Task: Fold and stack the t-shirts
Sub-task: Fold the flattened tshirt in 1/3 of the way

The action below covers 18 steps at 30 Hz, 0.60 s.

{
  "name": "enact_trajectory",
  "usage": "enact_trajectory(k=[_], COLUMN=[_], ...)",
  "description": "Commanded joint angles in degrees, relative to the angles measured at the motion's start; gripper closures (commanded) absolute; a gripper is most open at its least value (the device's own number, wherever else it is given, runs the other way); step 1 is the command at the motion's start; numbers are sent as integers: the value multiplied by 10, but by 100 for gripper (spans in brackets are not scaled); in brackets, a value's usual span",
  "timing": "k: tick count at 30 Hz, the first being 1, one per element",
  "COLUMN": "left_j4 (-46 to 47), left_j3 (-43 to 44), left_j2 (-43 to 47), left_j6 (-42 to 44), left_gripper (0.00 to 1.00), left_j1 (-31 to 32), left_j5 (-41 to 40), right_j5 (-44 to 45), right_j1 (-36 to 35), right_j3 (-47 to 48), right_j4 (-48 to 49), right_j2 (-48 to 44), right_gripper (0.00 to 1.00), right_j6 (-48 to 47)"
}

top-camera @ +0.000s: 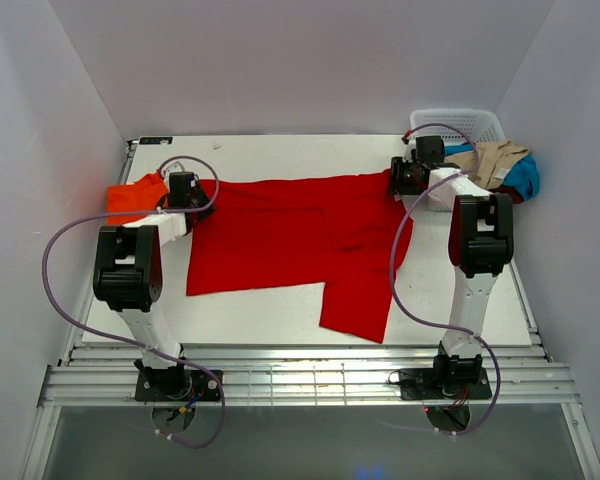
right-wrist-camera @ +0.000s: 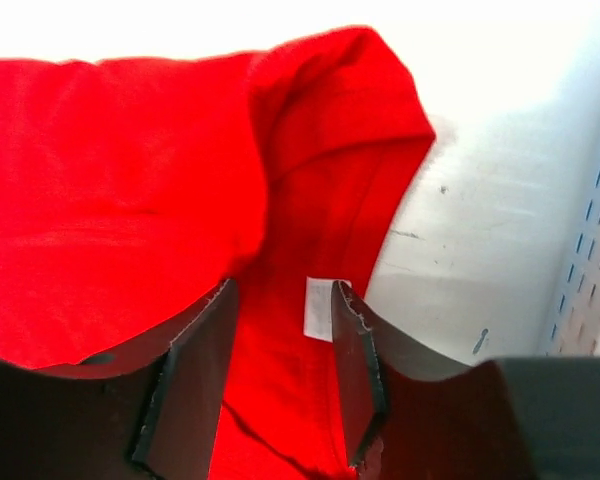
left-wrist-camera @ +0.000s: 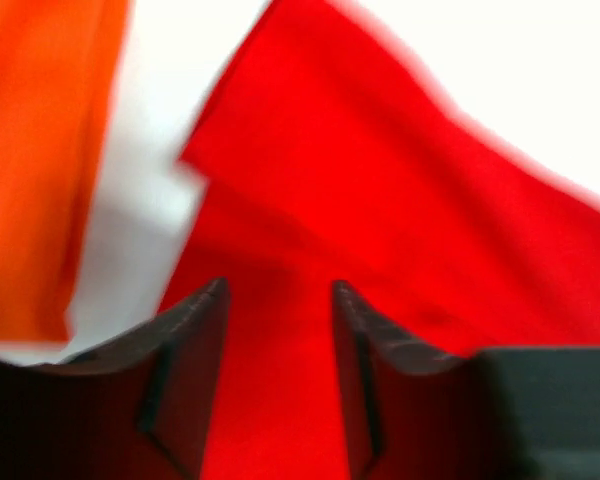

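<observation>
White tabletop (top-camera: 250, 320) carried your red t-shirt (top-camera: 300, 235); your left gripper (left-wrist-camera: 278, 292) and right gripper (right-wrist-camera: 283, 292) stood spread apart over its far edge.

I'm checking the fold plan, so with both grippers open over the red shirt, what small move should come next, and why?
Probably lift both grippers straight up, clear of the red t-shirt. The left gripper and right gripper stand open at its far edge, holding nothing, and the shirt lies folded in half lengthwise.
</observation>
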<state>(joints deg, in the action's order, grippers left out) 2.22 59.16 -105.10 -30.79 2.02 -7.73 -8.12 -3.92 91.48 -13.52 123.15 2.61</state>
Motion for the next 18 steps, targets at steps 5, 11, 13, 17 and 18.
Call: enact_trajectory(k=[5,11,13,17,18], left_j4=[31,-12,-20,-20,-20], left_j3=[133,216,238,250,251], left_j2=[0,-70,-91,-135,-140], left_j6=[35,50,53,56,59], left_gripper=[34,93,100,100,100], left_j1=[27,28,27,28,27], left_j5=[16,-24,-30,-42,-45], right_j5=[-25,-48,-72,-117,-128], right_j1=[9,10,9,9,9], right_j3=[97,156,175,183,183], right_j4=[10,14,15,46,59], right_j2=[-49,6,36,65,73], right_gripper=[49,82,87,88,88], right_j6=[-5,6,10,20,23])
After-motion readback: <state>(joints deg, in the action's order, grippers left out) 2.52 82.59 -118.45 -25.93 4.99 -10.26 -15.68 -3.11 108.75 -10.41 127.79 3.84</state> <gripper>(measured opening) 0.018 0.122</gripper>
